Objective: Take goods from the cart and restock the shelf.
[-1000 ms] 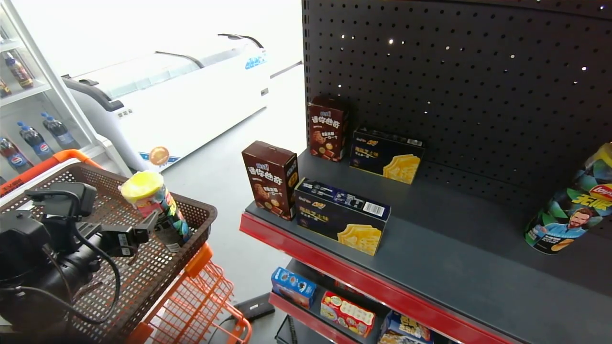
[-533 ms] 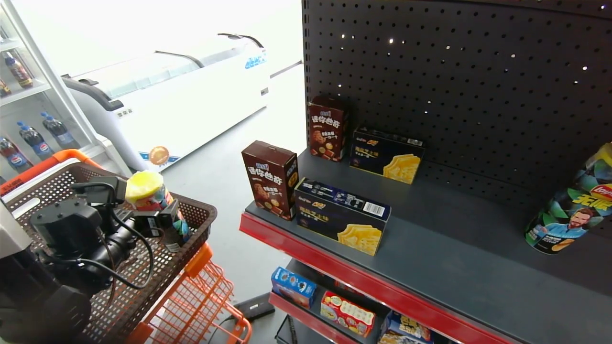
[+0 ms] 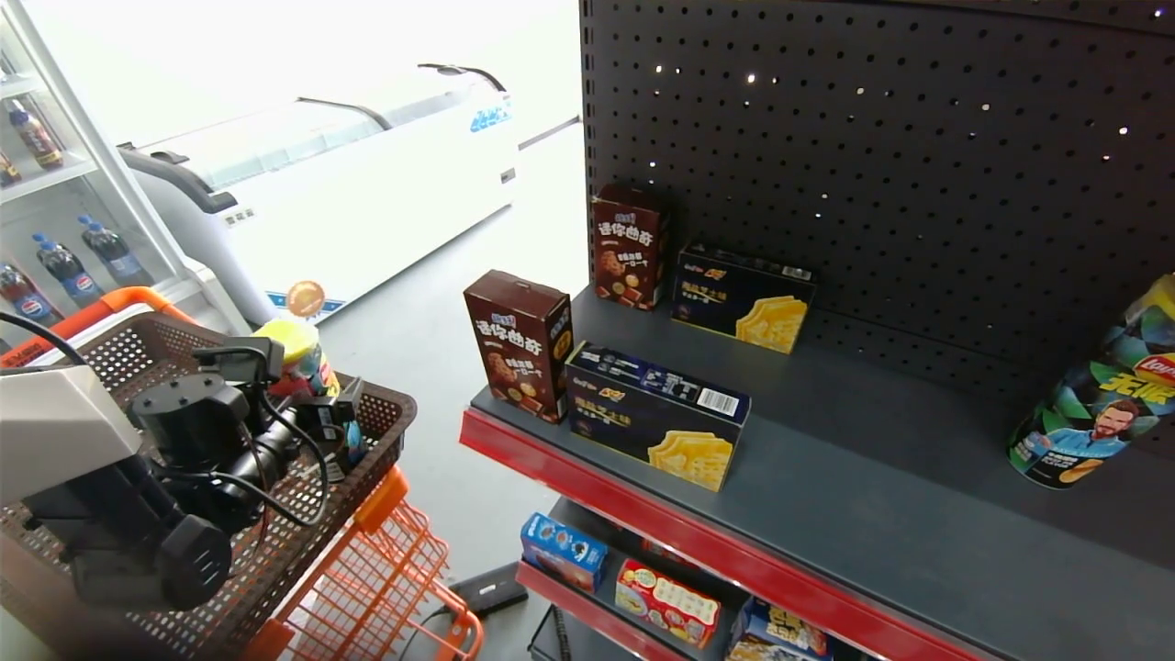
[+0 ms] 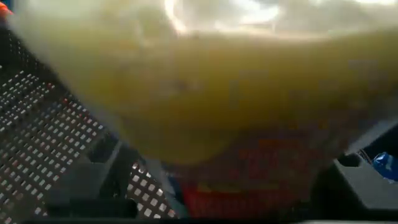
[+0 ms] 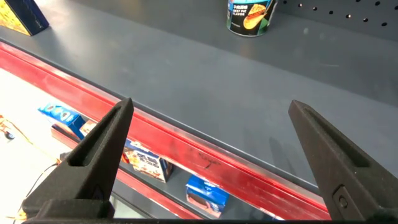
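**Right gripper spread wide over the shelf**

The black two-fingered right gripper [image 5: 210, 104] hangs, fingers far apart, above a dark grey metal shelf [image 5: 186, 68] with a red front edge. A dark cylindrical snack canister [image 5: 250, 15] stands at the shelf's back. Blue packets [image 5: 205, 191] lie on the tier below.

Light: bright daylight from the upper left of the head view, washed out white above the freezer [image 3: 349, 174].
Pegboard [image 3: 872, 138]: dim, light pinpoints through holes.
Left wrist view: can [image 4: 205, 93] blurred, too close.

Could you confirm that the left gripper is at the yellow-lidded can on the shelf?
Not quite: the head view shows the yellow-lidded can at the left gripper standing in the cart's brown basket, not on the shelf.
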{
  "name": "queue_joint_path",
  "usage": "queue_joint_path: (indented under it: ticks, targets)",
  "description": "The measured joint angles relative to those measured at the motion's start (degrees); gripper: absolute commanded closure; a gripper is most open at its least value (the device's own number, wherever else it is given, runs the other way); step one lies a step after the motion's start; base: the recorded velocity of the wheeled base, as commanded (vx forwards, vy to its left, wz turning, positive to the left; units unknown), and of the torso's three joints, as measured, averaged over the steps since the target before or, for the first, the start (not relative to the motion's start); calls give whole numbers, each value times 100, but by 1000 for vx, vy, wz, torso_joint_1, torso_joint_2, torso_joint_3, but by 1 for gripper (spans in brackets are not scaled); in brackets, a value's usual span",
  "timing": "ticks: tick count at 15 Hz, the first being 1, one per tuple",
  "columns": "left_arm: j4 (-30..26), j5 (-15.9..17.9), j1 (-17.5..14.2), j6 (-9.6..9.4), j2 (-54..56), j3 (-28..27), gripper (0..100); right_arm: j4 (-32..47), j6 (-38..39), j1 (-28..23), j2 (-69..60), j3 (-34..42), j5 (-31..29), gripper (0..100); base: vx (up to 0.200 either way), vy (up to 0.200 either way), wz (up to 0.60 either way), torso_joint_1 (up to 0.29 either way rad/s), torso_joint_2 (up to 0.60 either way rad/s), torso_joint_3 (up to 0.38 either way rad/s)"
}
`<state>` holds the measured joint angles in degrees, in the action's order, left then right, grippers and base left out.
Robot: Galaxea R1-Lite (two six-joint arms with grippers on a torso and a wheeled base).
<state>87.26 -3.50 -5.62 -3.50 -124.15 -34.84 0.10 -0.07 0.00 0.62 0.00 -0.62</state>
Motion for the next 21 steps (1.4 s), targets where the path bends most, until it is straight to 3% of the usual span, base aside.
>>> queue_joint_path:
  ticks: [6, 10, 15, 19, 21]
  targets:
    - [-20, 24, 30, -5, 15, -449, 100, 0, 0, 0, 0, 0, 0, 0, 0, 0, 0, 0, 0, 0]
    - [-516, 46, 190, -20, 689, -518, 100, 0, 0, 0, 0, 0, 2, 0, 0, 0, 0, 0, 0, 0]
    - [-1301, 716, 375, -29, 2046, -413, 100, 0, 2, 0, 0, 0, 2, 0, 0, 0, 0, 0, 0, 0]
    - [-2336, 1307, 614, -96, 3055, -121, 100, 0, 0, -2, 0, 0, 0, 0, 0, 0, 0, 0, 0, 0]
    - [-3137, 1586, 906, -107, 3664, -2, 100, 0, 0, 0, 0, 0, 0, 0, 0, 0, 0, 0, 0, 0]
